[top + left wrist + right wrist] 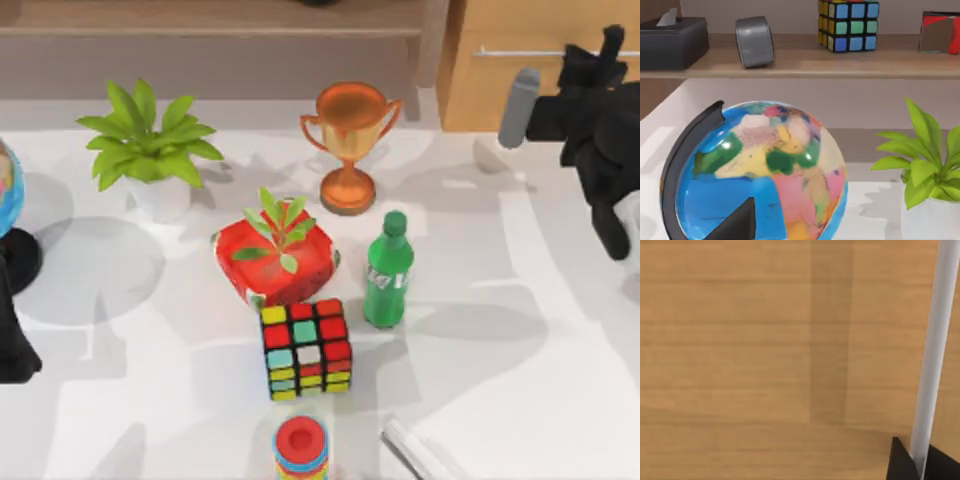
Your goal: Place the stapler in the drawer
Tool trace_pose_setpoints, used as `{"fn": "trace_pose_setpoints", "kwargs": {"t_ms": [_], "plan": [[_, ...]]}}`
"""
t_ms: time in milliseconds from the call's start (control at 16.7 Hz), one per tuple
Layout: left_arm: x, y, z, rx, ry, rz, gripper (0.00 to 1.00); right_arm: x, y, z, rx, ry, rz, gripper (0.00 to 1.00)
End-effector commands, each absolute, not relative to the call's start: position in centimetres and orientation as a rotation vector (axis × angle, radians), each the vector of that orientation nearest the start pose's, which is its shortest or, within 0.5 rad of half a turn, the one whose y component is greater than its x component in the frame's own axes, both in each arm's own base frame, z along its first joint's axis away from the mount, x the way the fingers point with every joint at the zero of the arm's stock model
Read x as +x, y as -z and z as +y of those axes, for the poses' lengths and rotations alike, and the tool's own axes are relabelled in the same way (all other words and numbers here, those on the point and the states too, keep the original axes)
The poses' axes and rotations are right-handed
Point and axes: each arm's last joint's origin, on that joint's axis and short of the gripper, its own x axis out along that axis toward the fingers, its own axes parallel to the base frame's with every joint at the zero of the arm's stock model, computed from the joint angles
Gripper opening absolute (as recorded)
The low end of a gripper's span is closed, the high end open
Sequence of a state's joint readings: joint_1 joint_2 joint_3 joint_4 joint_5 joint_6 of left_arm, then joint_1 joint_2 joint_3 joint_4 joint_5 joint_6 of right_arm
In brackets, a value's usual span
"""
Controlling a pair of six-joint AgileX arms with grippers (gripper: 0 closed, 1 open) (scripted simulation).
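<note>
Spread wide under everything, a white table (560, 380), backed by a brown shelf (200, 20) along the far edge. At the far right corner, the drawer (500, 90), tan wood front upright and looking closed, with its thin silver handle (520, 51) running level across it. Reaching in from the table's right side, the right arm, its right end effector (605, 45) up against the right end of that handle. In the right wrist view, wood grain of the drawer front (740, 340) close up and the bar (935, 350) passing between two dark tips that press on it from either side, so closed onto the handle. Parked at the table's left edge, the left end effector (12, 350), just beside a globe (6, 190); cannot tell how far open. Further in, a leafy potted plant (145, 150), a bronze trophy (350, 140), a red pot with a sprig (275, 260), a colour cube (305, 350) and an upright green bottle (388, 272). At the near edge, right of a stack of coloured rings (301, 450), the stapler (415, 450), lying on the table, well apart from the drawer and untouched.
</note>
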State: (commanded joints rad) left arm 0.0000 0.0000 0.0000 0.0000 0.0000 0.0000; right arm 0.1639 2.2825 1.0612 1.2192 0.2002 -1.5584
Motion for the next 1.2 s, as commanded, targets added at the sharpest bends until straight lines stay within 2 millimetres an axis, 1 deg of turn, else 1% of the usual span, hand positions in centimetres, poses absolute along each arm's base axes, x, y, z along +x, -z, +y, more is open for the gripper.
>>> {"fn": "trace_pose_setpoints", "kwargs": {"t_ms": [180,300,540,660,780,1020,1080,1200], "plan": [[10.6,-16.0,-0.1,0.000,0.000,0.000,1.00,43.0,-8.8,7.0,-1.568,0.002,0.010,0.00],[10.6,-16.0,-0.1,0.000,0.000,0.000,1.00,42.2,-8.8,7.0,-1.565,0.004,0.011,0.00],[10.6,-16.0,-0.1,0.000,0.000,0.000,1.00,38.6,-8.6,7.0,-1.571,-0.003,0.022,0.00],[10.6,-16.0,-0.1,0.000,0.000,0.000,1.00,37.2,-8.7,7.0,-1.570,-0.001,0.016,0.00],[10.6,-16.0,-0.1,0.000,0.000,0.000,1.00,36.7,-8.8,7.1,-1.569,0.002,0.010,0.00],[10.6,-16.0,-0.1,0.000,0.000,0.000,1.00,36.7,-8.7,6.9,-1.569,0.003,0.015,0.00],[10.6,-16.0,-0.1,0.000,0.000,0.000,1.00,36.4,-8.7,7.0,-1.568,0.004,0.014,0.00],[10.6,-16.0,-0.1,0.000,0.000,0.000,1.00,35.1,-8.6,7.0,-1.568,0.004,0.020,0.00]]}}
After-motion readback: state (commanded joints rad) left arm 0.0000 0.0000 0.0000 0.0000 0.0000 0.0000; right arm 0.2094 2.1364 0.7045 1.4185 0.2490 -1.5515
